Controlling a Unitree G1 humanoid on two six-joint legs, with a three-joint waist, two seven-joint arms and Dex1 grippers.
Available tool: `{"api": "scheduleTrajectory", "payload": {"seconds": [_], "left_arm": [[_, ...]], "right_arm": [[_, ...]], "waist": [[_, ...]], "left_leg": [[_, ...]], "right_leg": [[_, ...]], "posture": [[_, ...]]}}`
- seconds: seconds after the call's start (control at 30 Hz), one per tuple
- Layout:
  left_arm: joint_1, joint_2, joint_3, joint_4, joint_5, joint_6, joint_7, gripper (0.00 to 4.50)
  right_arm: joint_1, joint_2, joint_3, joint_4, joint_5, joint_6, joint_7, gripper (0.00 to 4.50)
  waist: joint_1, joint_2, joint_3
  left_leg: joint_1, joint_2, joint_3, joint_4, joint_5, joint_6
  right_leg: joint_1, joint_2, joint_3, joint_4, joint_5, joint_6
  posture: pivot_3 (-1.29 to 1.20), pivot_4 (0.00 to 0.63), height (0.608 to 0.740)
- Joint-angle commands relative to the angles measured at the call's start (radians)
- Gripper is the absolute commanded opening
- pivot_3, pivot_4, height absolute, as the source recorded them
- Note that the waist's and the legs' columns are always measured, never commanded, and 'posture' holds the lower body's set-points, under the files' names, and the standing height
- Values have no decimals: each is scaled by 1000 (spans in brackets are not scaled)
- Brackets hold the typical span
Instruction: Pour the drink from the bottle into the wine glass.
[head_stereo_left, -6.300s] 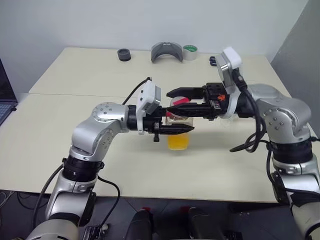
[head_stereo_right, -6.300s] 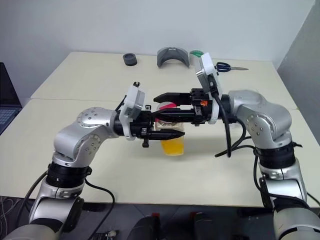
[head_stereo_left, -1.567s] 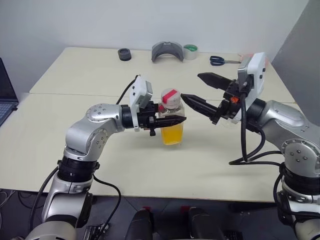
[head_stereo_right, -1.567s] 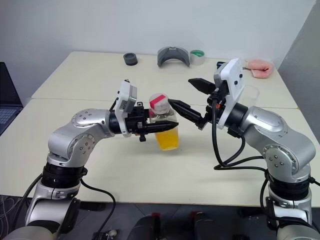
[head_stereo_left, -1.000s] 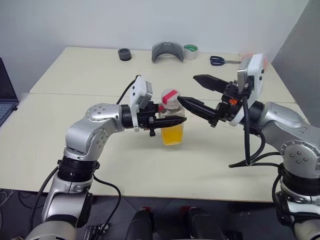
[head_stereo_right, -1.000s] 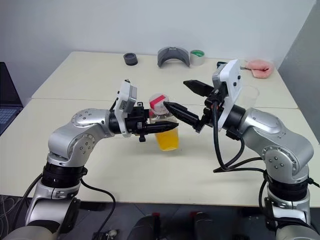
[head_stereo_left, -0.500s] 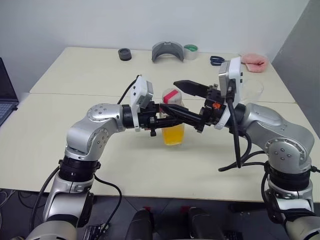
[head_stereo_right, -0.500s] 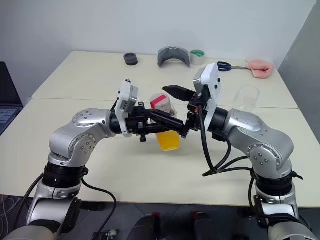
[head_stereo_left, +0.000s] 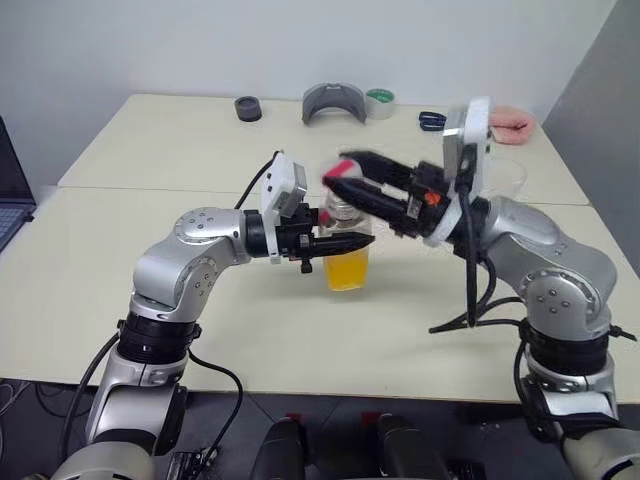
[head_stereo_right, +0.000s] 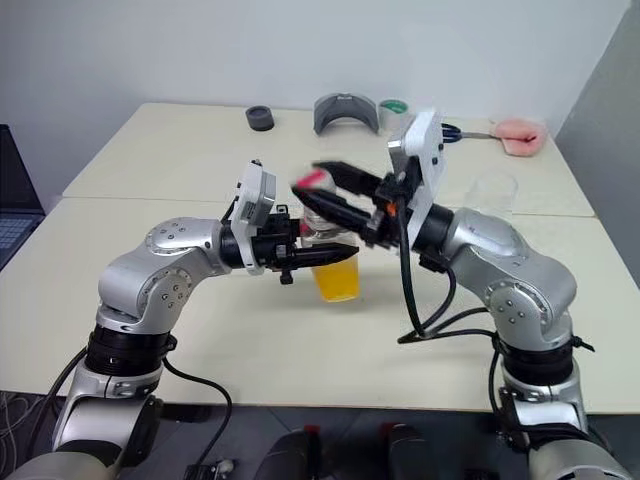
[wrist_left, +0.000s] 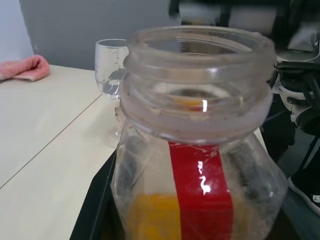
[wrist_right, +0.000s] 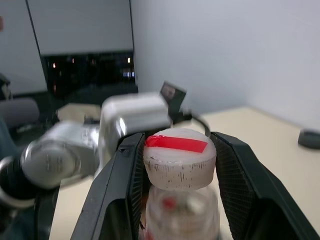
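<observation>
The bottle is held above the table's middle with the orange drink filling its lower half. My left gripper reaches in from the left and is shut on the bottle's upper body. In the left wrist view the bottle's mouth is uncapped. My right gripper comes from the right, shut on the white-red cap, which hangs just above the neck. The empty wine glass stands upright on the right, behind my right arm.
Along the far edge lie a black round piece, a grey curved holder, a green tape roll, scissors and a pink cloth. A laptop pokes in at the left edge.
My right gripper moved in from the right, shut on the cap and lifted it off the bottle's neck. The left gripper and the bottle stayed still.
</observation>
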Motion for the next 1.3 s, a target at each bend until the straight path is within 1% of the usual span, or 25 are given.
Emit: {"api": "scheduleTrajectory", "payload": {"seconds": [0.03, 0.13, 0.27, 0.33, 0.4, 0.47, 0.53, 0.6, 0.63, 0.77, 0.87, 0.93, 0.97, 1.0, 1.1, 1.2, 1.23, 1.3], "left_arm": [[-17, 1, 15, -41, -9, -21, -1, 1776], [-17, 1, 15, -42, -10, -21, -2, 1776], [-11, 6, 21, -50, -13, -18, -1, 1776], [-5, 12, 26, -59, -16, -14, 1, 1776], [5, 18, 31, -68, -18, -11, 2, 1776], [11, 24, 34, -75, -19, -12, 3, 1776], [10, 27, 37, -75, -20, -11, 4, 1776], [3, 25, 35, -69, -18, -13, 5, 1776], [-1, 22, 31, -66, -17, -15, 3, 1776], [-16, 11, 17, -50, -9, -28, -8, 1776], [-29, 5, 14, -39, -8, -30, -11, 1776], [-33, 4, 14, -35, -7, -32, -15, 1776], [-34, 3, 14, -34, -6, -33, -15, 1776], [-34, 3, 13, -34, -5, -35, -16, 1776], [-37, -1, 11, -34, -4, -36, -15, 1776], [-36, -2, 10, -33, -4, -38, -15, 1776], [-36, -2, 10, -31, -3, -39, -15, 1776], [-36, 0, 12, -30, -3, -39, -14, 1776]], "right_arm": [[-19, -9, -37, 3, -32, -49, -2, 1774], [3, 18, -91, 15, 93, 48, -63, 1774], [81, -29, -131, -41, 89, 58, -88, 1774], [158, -50, -171, -88, 85, 60, -129, 1774], [270, -73, -211, -143, 63, 57, -169, 1774], [413, -93, -241, -200, 19, 47, -203, 1774], [564, -102, -239, -236, -67, 17, -237, 1774], [698, -97, -191, -244, -167, -20, -269, 1774], [749, -68, -166, -233, -187, -30, -285, 1774], [849, 45, -63, -126, -309, -125, -334, 1774], [863, 90, -34, -33, -409, -208, -358, 1774], [866, 113, -41, 37, -450, -245, -377, 1774], [869, 120, -43, 72, -463, -253, -380, 2295], [872, 121, -45, 103, -481, -262, -382, 2451], [873, 121, -72, 161, -510, -309, -377, 3355], [872, 116, -84, 167, -520, -337, -371, 4323], [873, 115, -86, 146, -507, -333, -361, 4464], [881, 100, -86, 84, -473, -316, -324, 4464]], "waist": [[1, 0, 0], [2, 0, 0], [4, 0, 0], [6, 0, 0], [8, 0, 0], [9, 0, 0], [12, 0, 0], [15, 0, 0], [14, 0, 0], [-1, 0, 0], [-2, 0, 0], [-1, 0, 0], [0, 0, 0], [0, 0, 0], [3, -1, 0], [7, -1, -1], [11, -1, -1], [18, -1, -1]], "left_leg": [[0, 0, 0, 0, 0, 0], [0, 0, 0, 0, 0, 0], [0, 0, 0, 0, 0, 0], [-1, 0, 0, 0, 0, 0], [-1, 0, 0, -1, 0, 0], [-1, 0, 0, -1, 0, 0], [-1, 0, 0, -2, 0, 0], [-1, -1, 1, -2, 0, 0], [-1, -1, 1, -2, 0, 0], [1, 1, 2, -2, 0, 0], [1, 1, 1, -1, 0, 0], [1, 1, 2, -1, 0, 0], [1, 1, 2, -1, 0, 0], [1, 1, 2, -1, 0, 0], [1, 0, 2, -1, 0, 0], [1, 0, 2, 0, 0, 0], [1, 0, 2, 0, 0, 0], [1, -1, 2, 1, 0, 0]], "right_leg": [[0, 0, 0, -1, 0, 0], [0, -1, 0, -1, 0, 0], [0, -2, 0, 0, 0, 0], [0, -2, 0, -1, 0, 0], [1, -2, 0, -2, 0, 0], [0, -2, 1, -2, 0, 0], [1, -2, 1, -3, 0, 0], [0, -2, 1, -3, 0, 0], [0, -2, 1, -3, 0, 0], [0, 2, 3, -3, -1, 1], [0, 2, 4, -2, -1, 2], [0, 2, 4, -2, -2, 4], [0, 2, 4, -2, -2, 4], [0, 2, 4, -2, -2, 4], [1, 2, 4, -3, -1, 3], [2, 2, 4, -3, 0, 1], [2, 1, 4, -3, 0, 1], [2, 1, 4, -3, 0, 2]], "posture": [[0, 150, 740], [0, 150, 740], [0, 150, 740], [0, 150, 740], [0, 150, 740], [0, 150, 740], [0, 150, 740], [0, 150, 740], [0, 150, 740], [0, 150, 740], [0, 150, 740], [0, 150, 740], [0, 150, 740], [0, 150, 740], [0, 150, 740], [0, 150, 740], [0, 150, 740], [0, 150, 740]]}}
